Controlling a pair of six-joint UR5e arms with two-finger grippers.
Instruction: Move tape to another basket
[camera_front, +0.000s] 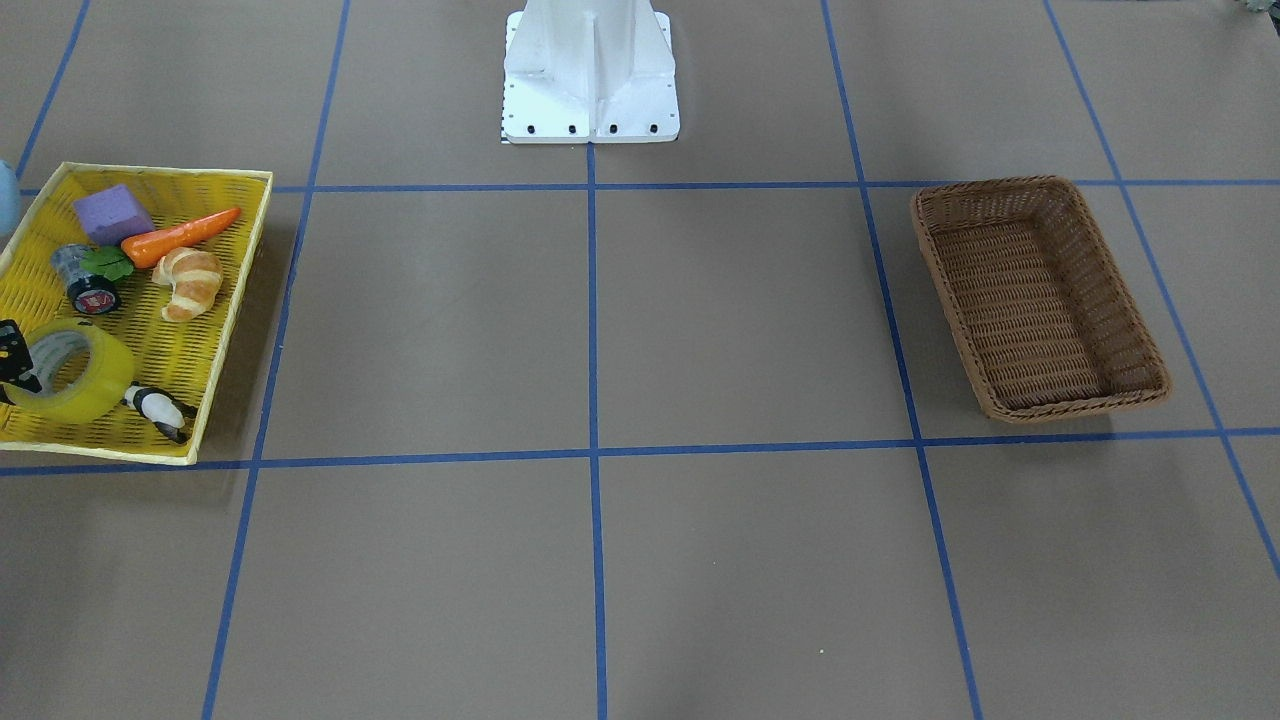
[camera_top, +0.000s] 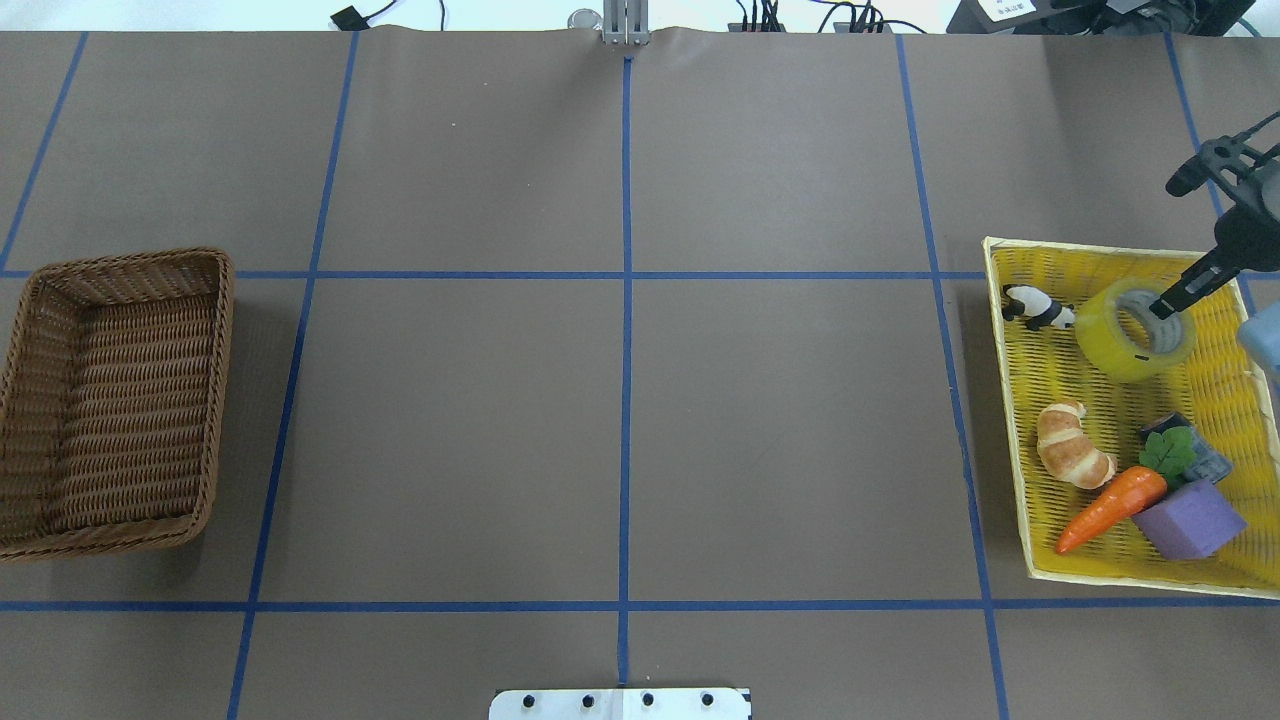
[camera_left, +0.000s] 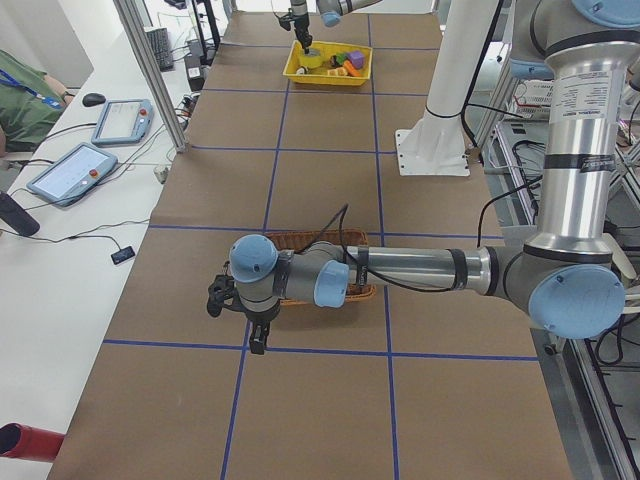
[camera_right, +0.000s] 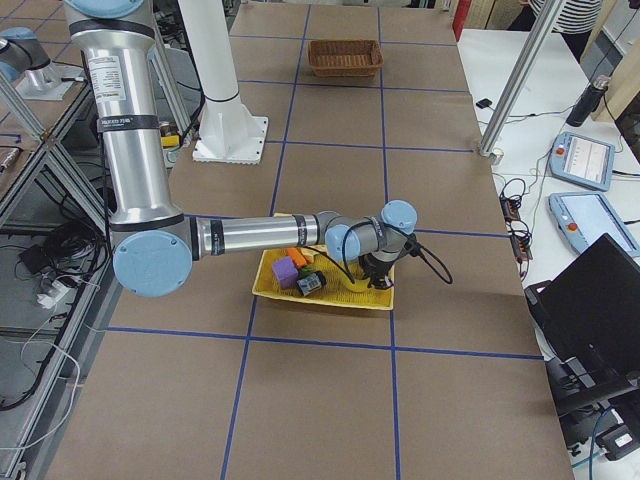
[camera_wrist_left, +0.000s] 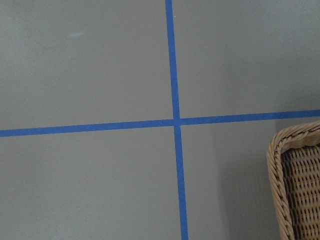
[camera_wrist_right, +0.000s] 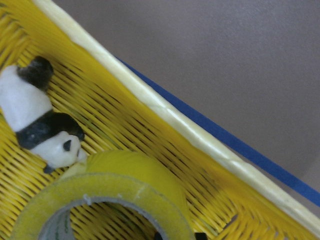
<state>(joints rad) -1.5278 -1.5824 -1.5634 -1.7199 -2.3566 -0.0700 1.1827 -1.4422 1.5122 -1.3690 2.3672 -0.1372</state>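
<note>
I see the tape (camera_top: 1135, 328) in the far part of a flat yellow mesh tray (camera_top: 1130, 415) at the right end of the counter (camera_top: 780, 420). It is tilted, with its pale core opening upward. The tray's raised rim runs close behind the roll, and a blue grid line lies just outside that rim.

The right fingers (camera_top: 1180, 290) reach down to the roll, one tip inside the core and the other just outside the roll's wall (I cannot tell whether they press on it). The brown wicker basket (camera_top: 120, 400) sits well apart at the left end. Between tray and basket lies a wide stretch of brown counter crossed by blue lines.

A toy panda (camera_top: 1040, 308) lies just beside the tape, toward the counter's middle. Nearer the robot in the tray are a croissant (camera_top: 1075, 445), a carrot (camera_top: 1110, 505), a purple block (camera_top: 1190, 520) and a small cylinder (camera_front: 88, 280).

The cylinder's black end has a red label, and there is print inside the tape's core. Both are too blurred to read.

The left fingers (camera_left: 258, 338) hang over the counter near the basket. I cannot tell whether they are apart or together.
</note>
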